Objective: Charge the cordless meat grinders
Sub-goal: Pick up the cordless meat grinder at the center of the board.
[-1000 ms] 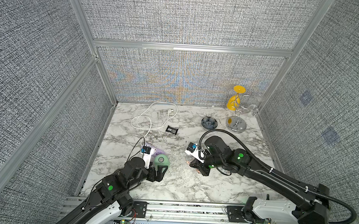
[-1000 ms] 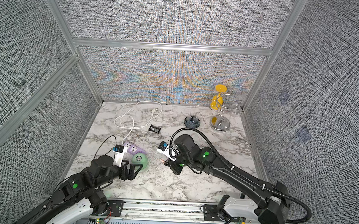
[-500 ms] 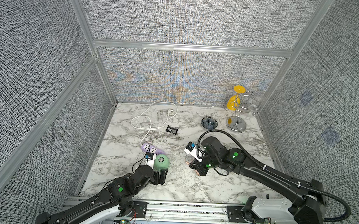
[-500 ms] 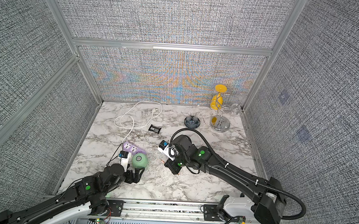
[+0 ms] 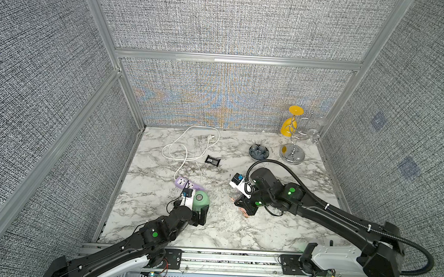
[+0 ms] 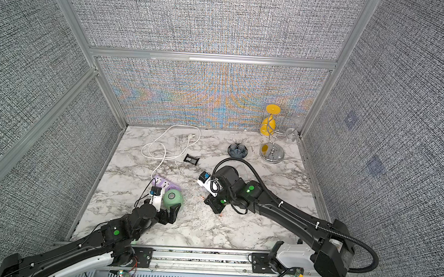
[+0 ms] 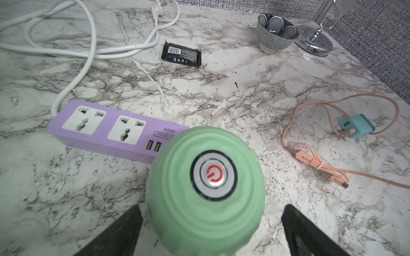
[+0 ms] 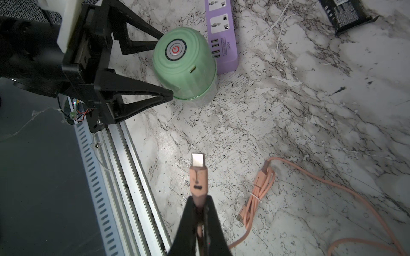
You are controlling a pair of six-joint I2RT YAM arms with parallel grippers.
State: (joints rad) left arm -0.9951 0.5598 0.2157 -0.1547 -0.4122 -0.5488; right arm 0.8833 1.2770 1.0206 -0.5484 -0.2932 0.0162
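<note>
The mint-green cordless meat grinder (image 5: 200,200) (image 6: 173,198) stands upright near the table's front left, its ringed power button (image 7: 214,176) facing up. A small port (image 8: 193,69) shows on its side. My left gripper (image 7: 210,208) is open, one jaw on each side of the grinder with gaps to both. My right gripper (image 8: 199,201) (image 5: 243,211) is shut on the pink cable's plug (image 8: 198,175), whose metal tip points toward the grinder from some distance to its right. The rest of the pink cable (image 7: 310,159) lies loose on the marble and runs to a teal adapter (image 7: 355,125).
A purple power strip (image 5: 187,183) (image 7: 106,126) lies just behind the grinder, its white cord (image 5: 189,145) looped toward the back. A black packet (image 5: 212,160), a small patterned bowl (image 5: 259,150) and a chrome glass stand (image 5: 292,148) sit farther back. The metal front rail (image 8: 124,166) runs close by.
My left arm has come down so its open jaws now flank the grinder, which has stayed put. The right gripper with the plug has shifted slightly left.
</note>
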